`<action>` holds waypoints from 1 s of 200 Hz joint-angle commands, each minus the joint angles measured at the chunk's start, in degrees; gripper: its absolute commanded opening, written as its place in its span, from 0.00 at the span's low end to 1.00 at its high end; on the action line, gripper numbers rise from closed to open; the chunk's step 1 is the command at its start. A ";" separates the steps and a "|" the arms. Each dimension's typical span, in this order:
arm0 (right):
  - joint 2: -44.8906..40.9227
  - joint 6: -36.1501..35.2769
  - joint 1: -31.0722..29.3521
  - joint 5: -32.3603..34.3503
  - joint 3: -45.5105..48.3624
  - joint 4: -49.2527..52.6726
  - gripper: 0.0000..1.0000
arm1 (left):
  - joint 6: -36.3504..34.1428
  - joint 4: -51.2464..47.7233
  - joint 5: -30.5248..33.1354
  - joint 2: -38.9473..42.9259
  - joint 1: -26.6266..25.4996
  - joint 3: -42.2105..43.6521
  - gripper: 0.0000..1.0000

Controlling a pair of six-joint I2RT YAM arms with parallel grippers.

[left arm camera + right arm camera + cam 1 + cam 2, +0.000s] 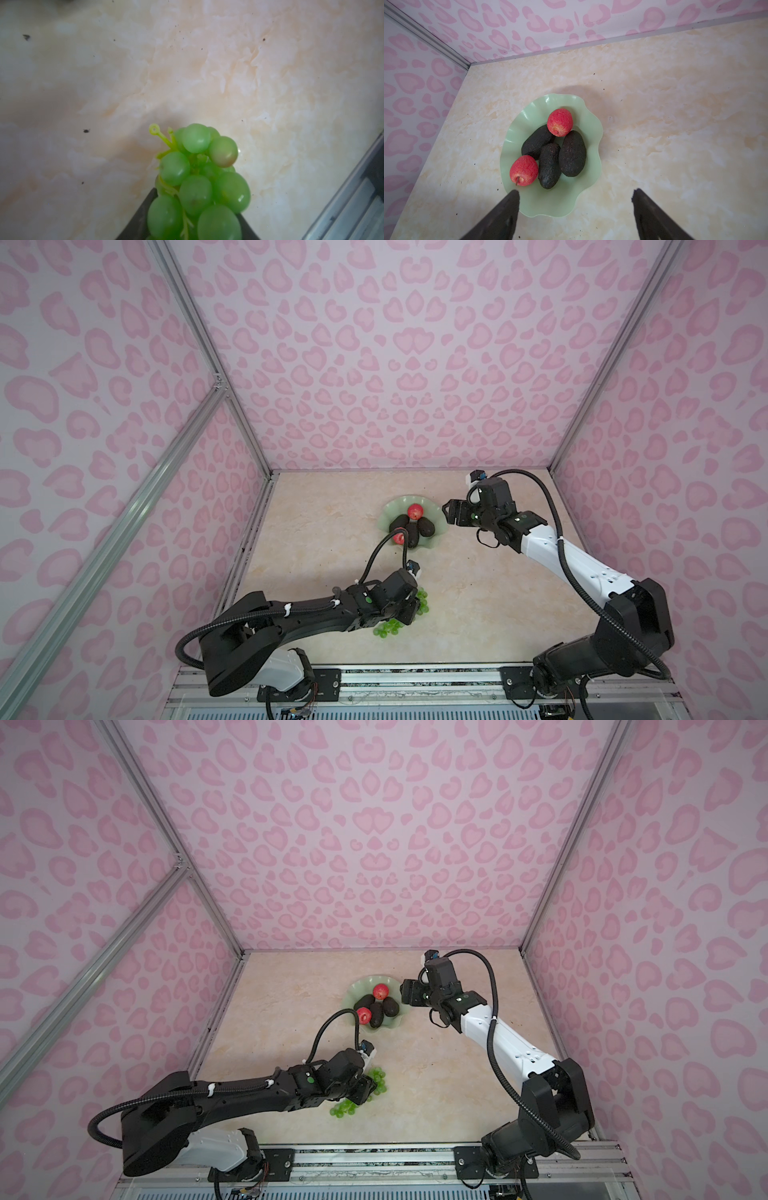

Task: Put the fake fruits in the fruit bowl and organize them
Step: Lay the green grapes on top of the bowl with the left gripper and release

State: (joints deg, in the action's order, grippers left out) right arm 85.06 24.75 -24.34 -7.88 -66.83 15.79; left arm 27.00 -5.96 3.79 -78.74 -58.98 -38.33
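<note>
In both top views the left gripper [409,609] and its wrist cover the middle of the grape bunch [422,600]. Only the grapes at its two ends show, on the marble-pattern tabletop [478,593], well apart from the fruit bowl [550,205].

The left wrist view cuts off the bunch's lower part and most of both fingers [135,220]. These fingers are pinched on the bunch.

The left arm's cable [376,551] crosses the near apple [400,537].

The right gripper [575,192] hangs near the bowl's rim, fingers spread wide, holding nothing.

The bowl contains three avocados [572,153], the near apple and the far apple [560,122].
</note>
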 commanded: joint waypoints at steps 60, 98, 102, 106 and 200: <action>-2.38 1.61 1.81 -1.43 0.91 -1.33 0.85 | -5.63 -3.15 5.01 10.79 3.26 -8.76 0.47; -4.15 1.62 2.95 -1.85 1.34 -0.86 0.85 | -10.91 -4.35 2.11 8.01 8.39 -17.90 0.47; -4.31 1.61 3.10 -1.87 1.38 -0.81 0.85 | -11.59 -4.61 1.97 7.23 8.94 -19.10 0.47; -4.43 1.61 3.22 -1.95 1.43 -0.77 0.85 | -12.13 -4.87 1.93 6.43 9.42 -20.27 0.47; -11.32 2.23 6.62 -3.29 6.71 -0.65 0.85 | -16.23 -5.44 -6.15 -22.08 20.87 -43.36 0.47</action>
State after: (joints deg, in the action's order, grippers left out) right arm 75.24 26.59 -18.48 -10.92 -61.73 16.12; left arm 12.38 -11.64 0.16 -95.15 -39.13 -77.41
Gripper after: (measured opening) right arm 0.849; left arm 0.475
